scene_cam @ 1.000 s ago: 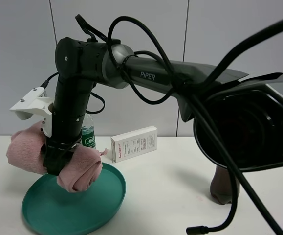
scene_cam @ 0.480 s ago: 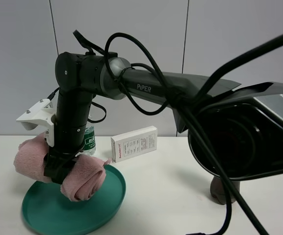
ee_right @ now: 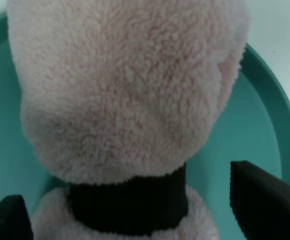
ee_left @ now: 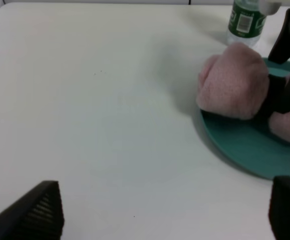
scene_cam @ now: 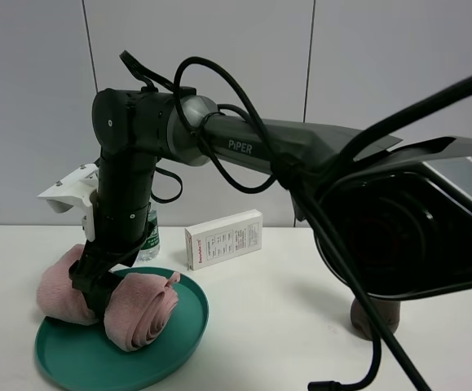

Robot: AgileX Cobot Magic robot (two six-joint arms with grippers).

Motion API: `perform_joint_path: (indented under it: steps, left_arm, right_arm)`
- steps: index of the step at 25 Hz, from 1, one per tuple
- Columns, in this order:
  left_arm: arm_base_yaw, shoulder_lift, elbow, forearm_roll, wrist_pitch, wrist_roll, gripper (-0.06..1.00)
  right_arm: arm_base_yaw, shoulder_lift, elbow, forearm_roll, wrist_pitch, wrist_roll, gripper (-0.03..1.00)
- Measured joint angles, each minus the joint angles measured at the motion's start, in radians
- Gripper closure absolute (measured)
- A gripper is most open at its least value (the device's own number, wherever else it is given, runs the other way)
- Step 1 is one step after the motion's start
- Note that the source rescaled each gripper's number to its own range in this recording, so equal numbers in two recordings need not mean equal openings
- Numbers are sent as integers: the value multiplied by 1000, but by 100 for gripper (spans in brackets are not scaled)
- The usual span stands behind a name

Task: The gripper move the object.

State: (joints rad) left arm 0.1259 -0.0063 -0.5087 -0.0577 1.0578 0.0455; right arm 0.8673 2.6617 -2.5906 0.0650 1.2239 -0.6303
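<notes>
The pink rolled towel [scene_cam: 142, 305] with its black band lies across the green plate [scene_cam: 170, 350], one end hanging over the plate's left rim. My right gripper [scene_cam: 97, 285] reaches across to the left and straddles the towel's middle. In the right wrist view its fingers stand wide apart on either side of the band, clear of the towel [ee_right: 124, 85], so the gripper [ee_right: 134, 215] is open above the plate [ee_right: 255, 120]. My left gripper [ee_left: 165, 210] is open and empty over bare table, with the towel [ee_left: 235, 82] and plate [ee_left: 240, 150] ahead of it.
A green-labelled bottle [scene_cam: 147, 236] stands just behind the plate, and it also shows in the left wrist view [ee_left: 247, 20]. A white box [scene_cam: 224, 238] stands on the table to the right of the bottle. The right arm's cables loop across the middle.
The right gripper came down and a little right with the towel, set it on the plate, and its fingers have spread off it.
</notes>
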Motion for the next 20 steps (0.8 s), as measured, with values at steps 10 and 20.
perform_joint_path:
  steps: [10,20]
  left_arm:
    - [0,0,0,0,0,0,-6]
    - [0,0,0,0,0,0,-6]
  right_arm:
    - [1,-296,0,-4,1,205,36]
    - [3,-679,0,-209,0,497,35]
